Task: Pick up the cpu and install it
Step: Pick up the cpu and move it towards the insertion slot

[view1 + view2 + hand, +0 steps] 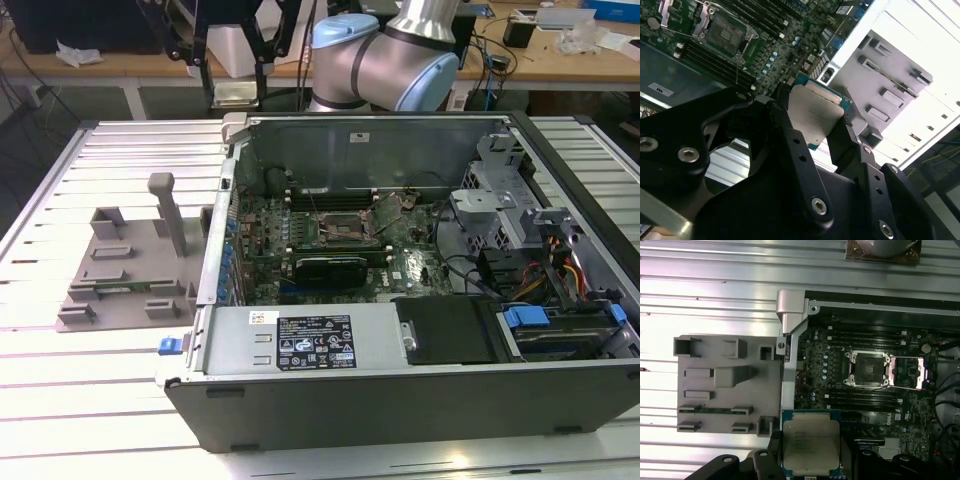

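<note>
Transfer is the step in hand: the hand point(812, 127) is closed on the cpu point(811, 445), its fingers point(782, 120) pinching two opposite edges. It holds the chip flat and aloft by a corner of the computer case point(400, 390), near the grey fixture plate point(725, 390). The open socket point(867, 369) lies well apart on the motherboard point(815, 370). Seating it, I judge, calls for squaring the chip to that socket and a level, gentle descent.

Cpu point(811, 442) in gripper point(812, 462); fixture plate point(120, 288) adj. to PC case point(420, 405)
</note>
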Tool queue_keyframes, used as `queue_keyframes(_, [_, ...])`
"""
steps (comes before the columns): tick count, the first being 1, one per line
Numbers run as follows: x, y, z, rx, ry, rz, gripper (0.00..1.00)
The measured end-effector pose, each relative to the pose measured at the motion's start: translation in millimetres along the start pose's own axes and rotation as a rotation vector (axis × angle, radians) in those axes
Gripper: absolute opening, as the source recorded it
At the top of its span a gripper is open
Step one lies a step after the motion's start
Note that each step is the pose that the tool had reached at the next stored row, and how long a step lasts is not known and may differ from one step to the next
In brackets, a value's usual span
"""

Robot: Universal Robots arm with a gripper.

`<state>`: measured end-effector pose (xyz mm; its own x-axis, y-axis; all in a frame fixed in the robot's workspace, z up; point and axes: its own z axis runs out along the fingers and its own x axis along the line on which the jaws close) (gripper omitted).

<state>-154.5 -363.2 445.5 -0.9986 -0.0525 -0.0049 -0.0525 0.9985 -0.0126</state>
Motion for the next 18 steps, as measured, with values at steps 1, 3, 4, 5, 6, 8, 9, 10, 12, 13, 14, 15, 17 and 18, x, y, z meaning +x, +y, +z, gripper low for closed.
queue_keyframes(1, [-1.4,-0.1,0.0,0.0,0.0,0.0,0.54])
queue_keyframes(3, [-3.9,-0.2,0.1,0.0,0.0001,0.0,0.54])
queue_keyframes(4, [-5.4,-0.3,0.1,0.0,0.0001,0.0,0.54])
queue_keyframes(5, [-7.0,-0.4,0.1,0.0,0.0001,0.0,0.54])
queue_keyframes(6, [-9.8,-0.5,0.1,0.0,0.0002,0.0,0.54])
queue_keyframes(8, [-13.2,-0.7,0.2,-0.0001,0.0002,0.0,0.54])
queue_keyframes(9, [-15.0,-0.8,0.2,0.0,0.0003,0.0,0.54])
queue_keyframes(10, [-16.2,-0.9,0.3,0.0,0.0003,0.0,0.54])
queue_keyframes(12, [-19.3,-1.0,0.3,0.0,0.0003,0.0,0.54])
queue_keyframes(13, [-21.0,-1.1,0.3,-0.0001,0.0003,0.0,0.54])
queue_keyframes(14, [-22.4,-1.2,0.3,0.0,0.0003,0.0,0.54])
queue_keyframes(15, [-24.8,-1.3,0.4,0.0,0.0004,0.0,0.54])
queue_keyframes(17, [-27.4,-1.5,0.4,-0.0001,0.0004,0.0,0.54])
queue_keyframes(18, [-31.3,-1.6,0.5,-0.0001,0.0004,0.0,0.54])
